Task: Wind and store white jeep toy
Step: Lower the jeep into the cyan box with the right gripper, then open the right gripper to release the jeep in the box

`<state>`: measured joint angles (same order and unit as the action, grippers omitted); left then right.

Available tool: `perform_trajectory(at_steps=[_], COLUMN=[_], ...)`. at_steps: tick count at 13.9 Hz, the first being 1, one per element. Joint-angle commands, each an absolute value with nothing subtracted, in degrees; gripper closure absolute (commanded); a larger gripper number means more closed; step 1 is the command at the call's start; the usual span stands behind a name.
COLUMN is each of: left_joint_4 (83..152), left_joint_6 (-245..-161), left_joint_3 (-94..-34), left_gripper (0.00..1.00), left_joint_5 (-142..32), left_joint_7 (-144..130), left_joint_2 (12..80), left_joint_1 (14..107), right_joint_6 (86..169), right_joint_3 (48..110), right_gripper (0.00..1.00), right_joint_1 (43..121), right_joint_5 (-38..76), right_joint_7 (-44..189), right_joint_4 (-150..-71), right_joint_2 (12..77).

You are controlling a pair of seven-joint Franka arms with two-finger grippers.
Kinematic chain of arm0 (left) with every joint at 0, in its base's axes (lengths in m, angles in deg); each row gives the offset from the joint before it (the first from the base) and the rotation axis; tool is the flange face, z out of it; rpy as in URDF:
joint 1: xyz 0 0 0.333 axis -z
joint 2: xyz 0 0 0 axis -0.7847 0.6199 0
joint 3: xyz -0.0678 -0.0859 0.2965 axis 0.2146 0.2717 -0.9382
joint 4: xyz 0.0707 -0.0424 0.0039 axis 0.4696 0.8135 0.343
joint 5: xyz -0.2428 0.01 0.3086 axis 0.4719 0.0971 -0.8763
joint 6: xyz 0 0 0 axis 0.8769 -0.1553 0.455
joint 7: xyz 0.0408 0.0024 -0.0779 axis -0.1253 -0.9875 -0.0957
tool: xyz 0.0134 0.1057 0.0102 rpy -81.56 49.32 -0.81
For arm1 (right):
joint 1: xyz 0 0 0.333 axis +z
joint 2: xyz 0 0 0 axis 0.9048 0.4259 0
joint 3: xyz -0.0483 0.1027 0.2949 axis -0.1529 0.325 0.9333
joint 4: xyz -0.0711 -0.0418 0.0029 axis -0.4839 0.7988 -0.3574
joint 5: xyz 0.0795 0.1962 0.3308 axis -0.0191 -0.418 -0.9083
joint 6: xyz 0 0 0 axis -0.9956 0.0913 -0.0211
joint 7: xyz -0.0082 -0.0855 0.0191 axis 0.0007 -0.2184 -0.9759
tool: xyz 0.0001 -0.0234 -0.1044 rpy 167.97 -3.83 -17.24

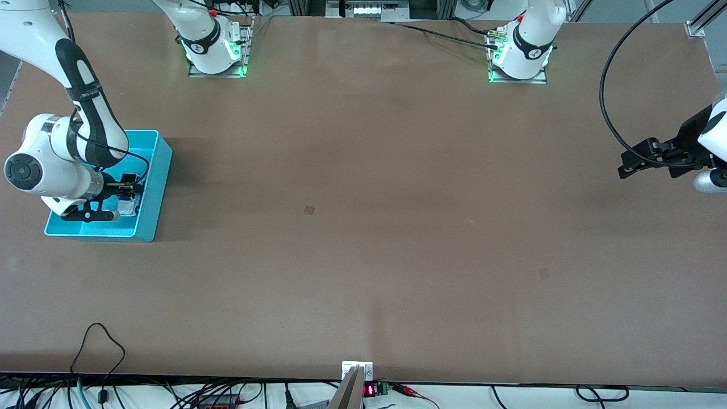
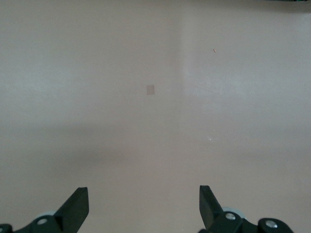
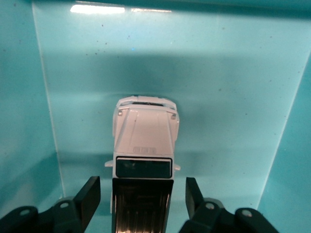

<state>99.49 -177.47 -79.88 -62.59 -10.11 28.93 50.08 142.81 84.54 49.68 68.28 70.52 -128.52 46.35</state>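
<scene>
Two end effectors released | right end effector (image 3: 141, 194) straddles white jeep toy (image 3: 145, 145), rear cropped

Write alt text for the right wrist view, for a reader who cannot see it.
A white jeep toy sits on the floor of a turquoise bin, seen from above. The right gripper straddles its black roof, its fingers open with a gap on each side of the toy.

jeep toy (image 3: 144, 145) in bin (image 1: 149, 187), right arm's end | probably on its floor
</scene>
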Motion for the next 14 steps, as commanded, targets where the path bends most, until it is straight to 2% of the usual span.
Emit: perform_trajectory(at_steps=[1,6,10,14], left_joint_4=[100.24,100.51,100.68,100.68], left_joint_6=[-177.68,-177.59,-177.24,-176.18], left_joint_3=[-80.26,-80.44,-80.18,-79.91], left_gripper=[0.00,0.00,0.00,0.00], left_joint_5=[-61.69,-61.69,-61.60,-61.60], left_joint_7=[-10.80,-11.50,-11.50,-11.41], left_joint_2=[27.73,27.55,27.64,27.73], left_joint_1=[49.76,49.76,48.71,48.71], right_joint_6=[143.19,142.93,141.97,133.03], right_joint_3=[85.63,85.63,85.63,86.06], right_gripper=[0.00,0.00,0.00,0.00], right_joint_1=[48.45,48.54,48.54,49.32], right_joint_5=[68.71,68.71,68.62,68.62], right_joint_7=[70.62,70.27,70.09,70.00], right_joint_4=[-128.56,-127.86,-127.50,-125.32], right_joint_2=[46.01,43.47,38.46,31.52])
